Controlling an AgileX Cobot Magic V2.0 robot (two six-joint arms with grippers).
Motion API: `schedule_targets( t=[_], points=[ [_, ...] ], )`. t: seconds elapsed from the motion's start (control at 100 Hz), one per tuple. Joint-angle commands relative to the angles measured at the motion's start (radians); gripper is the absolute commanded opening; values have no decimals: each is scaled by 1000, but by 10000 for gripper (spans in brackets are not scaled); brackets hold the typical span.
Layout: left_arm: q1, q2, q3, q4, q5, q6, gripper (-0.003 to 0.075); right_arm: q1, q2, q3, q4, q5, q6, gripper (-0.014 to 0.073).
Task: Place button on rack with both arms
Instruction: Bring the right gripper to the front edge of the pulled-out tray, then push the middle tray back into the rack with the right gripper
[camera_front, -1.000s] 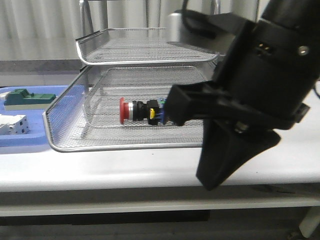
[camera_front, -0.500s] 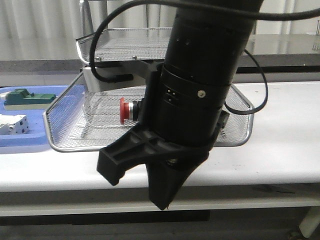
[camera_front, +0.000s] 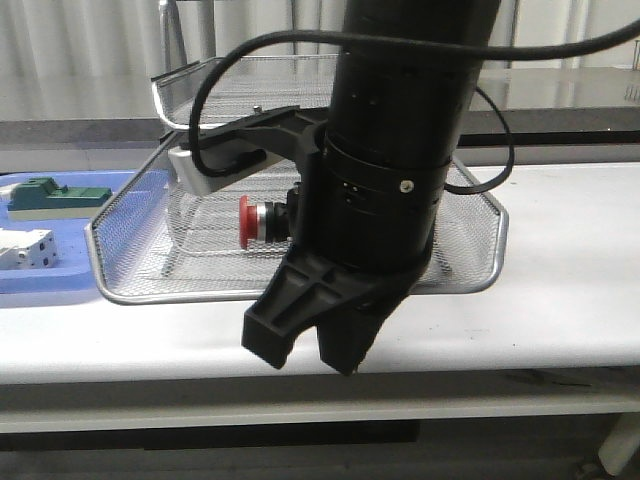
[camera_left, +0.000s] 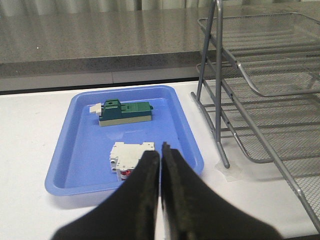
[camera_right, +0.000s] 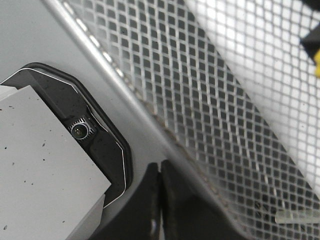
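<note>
Silver wire mesh forms the rack (camera_front: 130, 262), whose lowest tier fills the middle of the front view; a second tier shows above it at upper centre. One button (camera_front: 262, 219) lies on its side on that lowest tier, just left of frame centre: red round cap pointing left, silver collar behind it, the rest hidden by the arm.

One thick black cylindrical arm (camera_front: 395, 170) fills the centre of the front view, with black cables looping from it. Its tool, the right tool (camera_front: 322, 340), hangs at lower centre in front of the rack's front rim; in the right wrist view the two black fingers (camera_right: 172, 200) meet with no gap, gripping nothing. Mesh fills the upper right of that view.

In the left wrist view, the left tool (camera_left: 161, 160) at lower centre also has its fingers pressed together, empty.

One flat blue plastic tray (camera_left: 75, 155) sits left of centre there. It carries one green block (camera_left: 125, 111) and one white block (camera_left: 131, 155), well apart from the rack frame at right.

White and smooth, the worktop (camera_front: 560, 290) spans the lower half of the front view. Behind it runs a grey speckled ledge (camera_left: 90, 42), with pale curtains above.
</note>
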Motion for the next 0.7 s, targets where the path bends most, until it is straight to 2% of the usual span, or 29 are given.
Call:
schedule_targets(
  t=[0.0, 0.25, 0.69],
  points=[
    [0, 7, -26, -15, -77, -10, 4, -3, -37, -31, -53, -62, -10, -60],
    [0, 7, -26, -15, -77, -10, 4, -40, -25, -53, -84, -109, -10, -60],
    [0, 7, -26, -15, -77, -10, 4, -200, 59, -198, -88, -162, -21, -60]
  ],
)
